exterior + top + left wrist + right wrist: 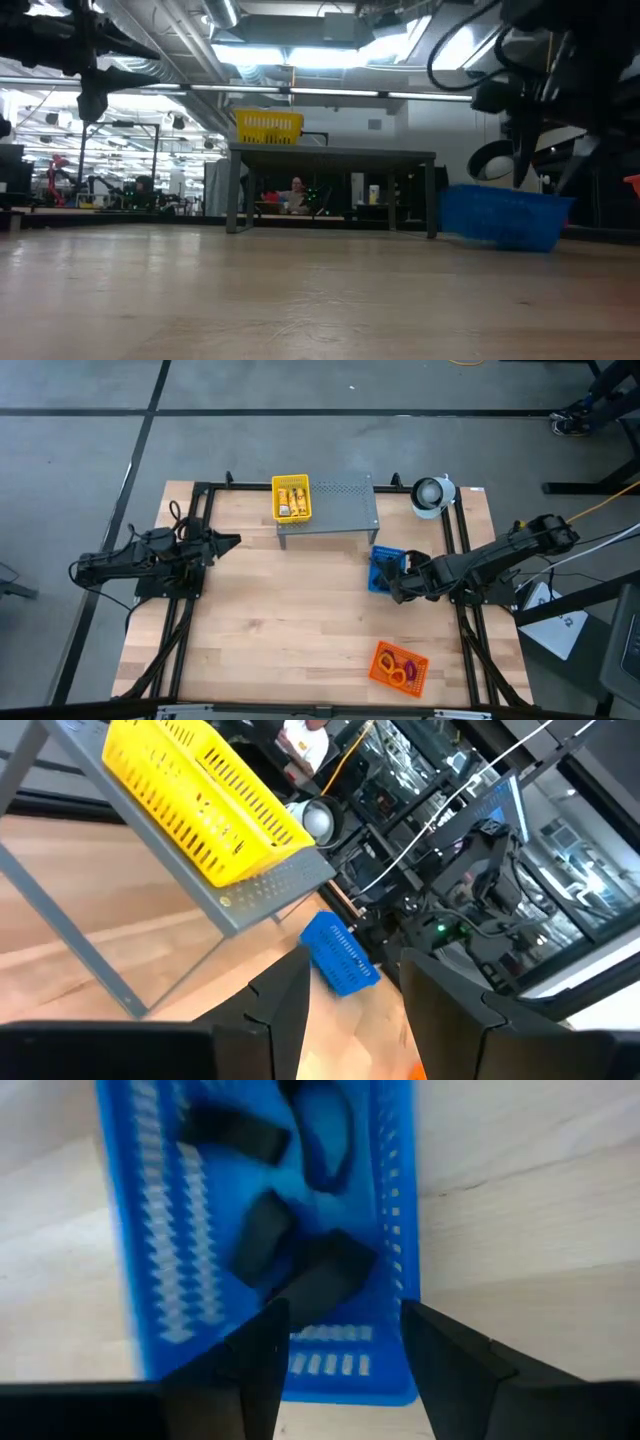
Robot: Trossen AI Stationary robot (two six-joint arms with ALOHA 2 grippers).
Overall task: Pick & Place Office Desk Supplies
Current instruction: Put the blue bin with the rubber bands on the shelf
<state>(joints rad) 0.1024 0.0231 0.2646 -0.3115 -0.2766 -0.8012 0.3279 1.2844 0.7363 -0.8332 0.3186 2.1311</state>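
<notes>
Wooden surface (300,620) below both jaws. Grey stand (335,508) with yellow tray (291,498) well ahead of spread left jaws (352,1010). Blue tray (160,1230) directly beneath spread right jaws (340,1350), black clips (262,1235) inside, just ahead of the tips.

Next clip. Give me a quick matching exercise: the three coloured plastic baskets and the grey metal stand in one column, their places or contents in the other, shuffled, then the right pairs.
Things:
1. yellow slotted plastic basket
2. blue slotted plastic basket
3. orange slotted plastic basket
4. grey perforated metal stand

Places or contents:
A. holds small black clips, directly below the right hand, whose fingers are open
B. carries a basket on its top
C. on the table's near right part, holds coloured loops
D. on the stand, holds yellow-and-white packets

Pairs: 1-D, 2-A, 3-C, 4-B
</notes>
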